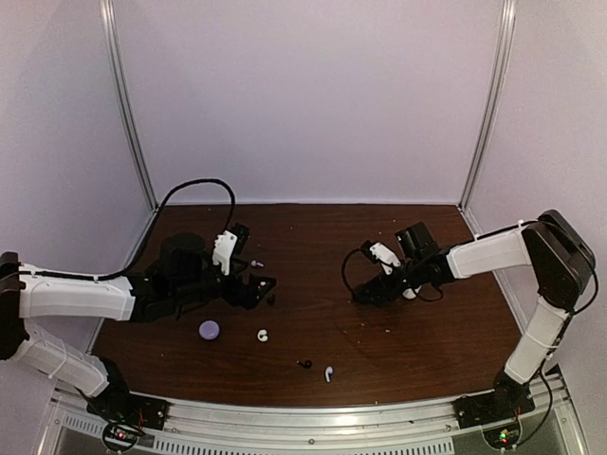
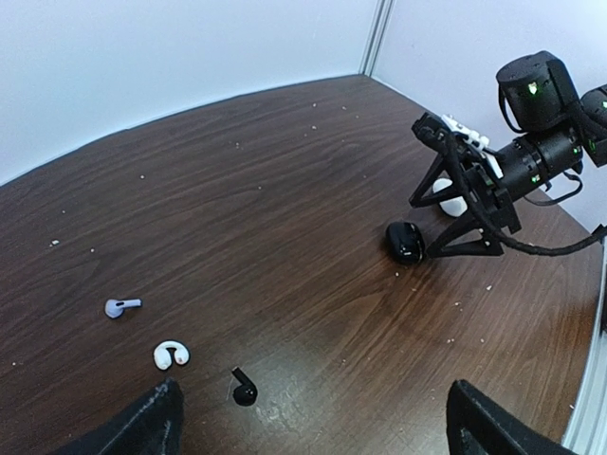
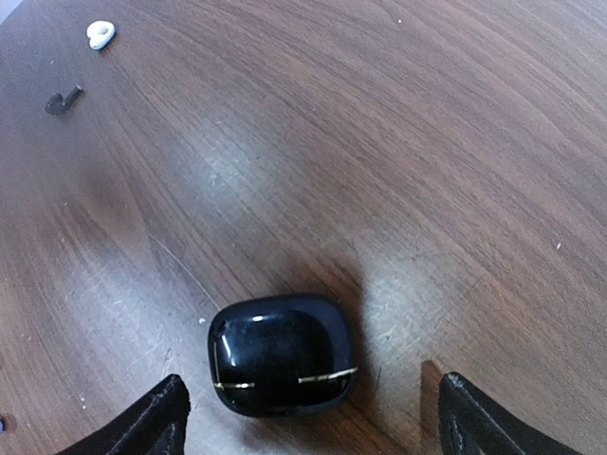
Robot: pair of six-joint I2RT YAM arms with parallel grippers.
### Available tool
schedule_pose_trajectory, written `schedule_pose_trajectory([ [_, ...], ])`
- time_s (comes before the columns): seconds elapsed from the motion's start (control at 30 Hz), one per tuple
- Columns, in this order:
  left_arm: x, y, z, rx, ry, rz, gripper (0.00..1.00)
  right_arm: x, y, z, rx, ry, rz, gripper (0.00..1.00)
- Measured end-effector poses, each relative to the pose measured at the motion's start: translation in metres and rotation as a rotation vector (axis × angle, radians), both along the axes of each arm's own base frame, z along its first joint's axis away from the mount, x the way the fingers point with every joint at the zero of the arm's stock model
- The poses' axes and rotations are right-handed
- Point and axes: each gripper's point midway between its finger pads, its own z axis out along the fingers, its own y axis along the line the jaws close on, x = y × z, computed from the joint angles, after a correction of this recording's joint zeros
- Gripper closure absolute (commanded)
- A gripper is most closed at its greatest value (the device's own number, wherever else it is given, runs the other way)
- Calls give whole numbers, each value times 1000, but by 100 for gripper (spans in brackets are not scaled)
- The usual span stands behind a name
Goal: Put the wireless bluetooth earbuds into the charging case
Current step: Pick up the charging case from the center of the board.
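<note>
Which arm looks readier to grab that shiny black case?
The right. The black case lies just ahead of the right claw, centred between its open fingers. The left claw is far from it, nearer the black earbud and white earbud.

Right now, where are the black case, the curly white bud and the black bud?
black case (image 3: 283, 354): right wrist view, middle of its shiny top.
curly white bud (image 2: 171, 347): left wrist view, top of its curl.
black bud (image 2: 245, 392): left wrist view, its round body.
</note>
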Motion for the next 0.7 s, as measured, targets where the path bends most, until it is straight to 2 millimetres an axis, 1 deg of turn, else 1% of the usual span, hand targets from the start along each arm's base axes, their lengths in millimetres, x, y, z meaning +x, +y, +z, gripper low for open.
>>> schedule_pose_trajectory([
  [0.17,1,-1,-5,11,10,0,2,9,5,-4,-10,7,9,14],
  [0.37,1,-1,-4,8,7,-2,2,6,7,-16,-32,52,22,20],
  [0.53,1,-2,-2,3,0,-5,2,3,14,-18,-44,55,47,30],
  [0.7,0,1,5,-18,-26,-1,2,2,19,-19,-54,55,60,41],
])
